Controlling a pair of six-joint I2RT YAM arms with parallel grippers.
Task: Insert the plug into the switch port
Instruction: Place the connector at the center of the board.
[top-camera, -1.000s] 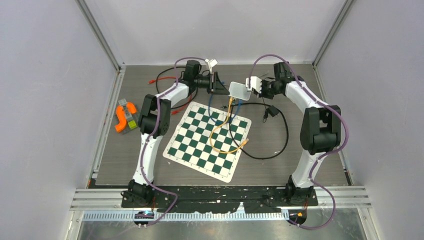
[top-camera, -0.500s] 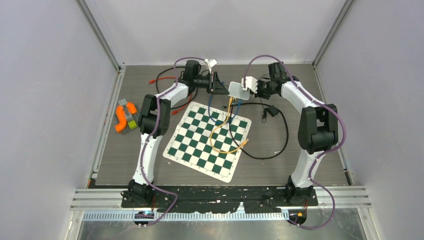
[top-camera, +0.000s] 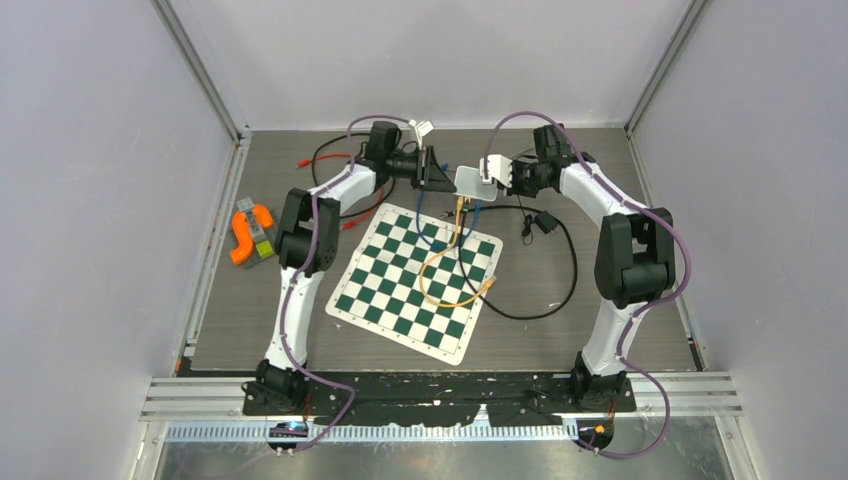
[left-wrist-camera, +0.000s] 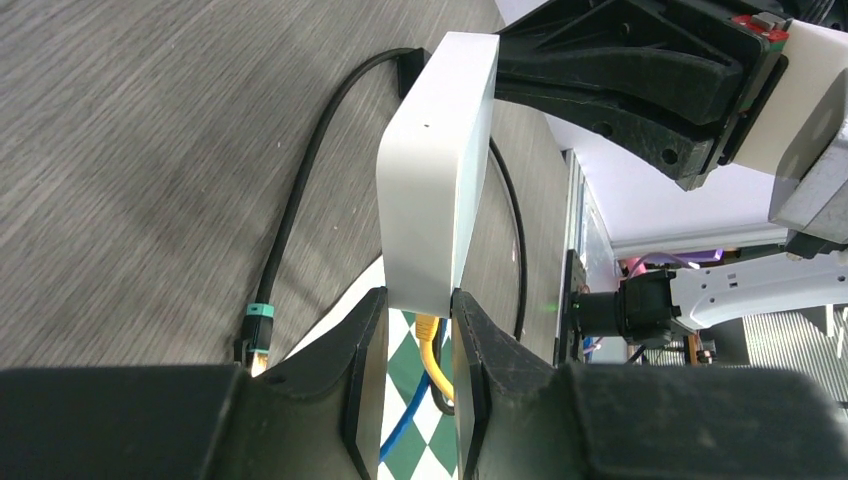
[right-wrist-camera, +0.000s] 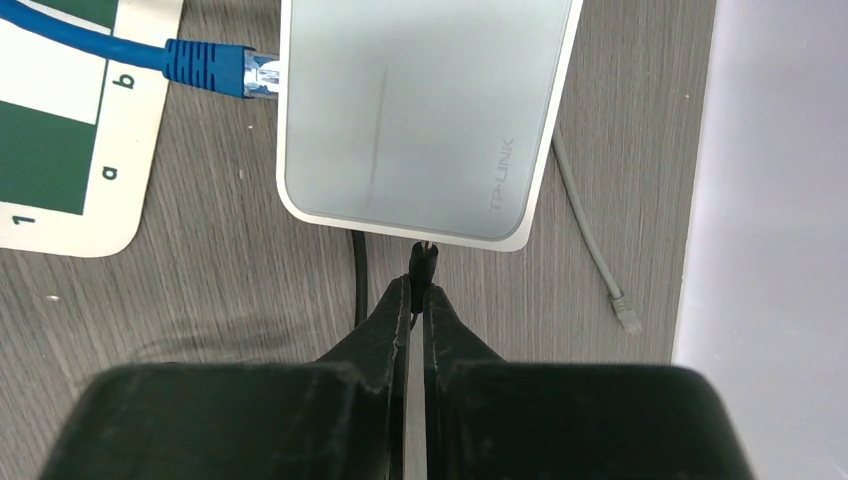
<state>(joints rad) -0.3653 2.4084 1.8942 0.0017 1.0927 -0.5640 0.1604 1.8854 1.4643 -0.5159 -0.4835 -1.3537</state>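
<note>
Nearest us, the chess mat (top-camera: 390, 290) lies at the middle of the table (top-camera: 250, 320). A yellow cable (top-camera: 421, 280) loops over it and a black cable (top-camera: 575, 270) curves off its right side, with bare wood running from there to the right edge. An orange piece (top-camera: 250, 232) sits by the left edge.

Beyond the mat's far corner we find the switch (top-camera: 473, 180), a flat white box with rounded corners and a grey top face, held tilted between the two arms. The left gripper (left-wrist-camera: 412, 330) clamps its thin edge, one finger on each face. A blue cable (right-wrist-camera: 215, 68) is plugged into its side.

The right gripper (right-wrist-camera: 418, 300) is closed tight, pinching the small black plug (right-wrist-camera: 425, 258). The plug's tip touches the switch's edge, and we cannot tell whether it has entered a port. A thin grey cable (right-wrist-camera: 590, 230) lies just beside the switch. Bare table shows between the switch and the far edge.
</note>
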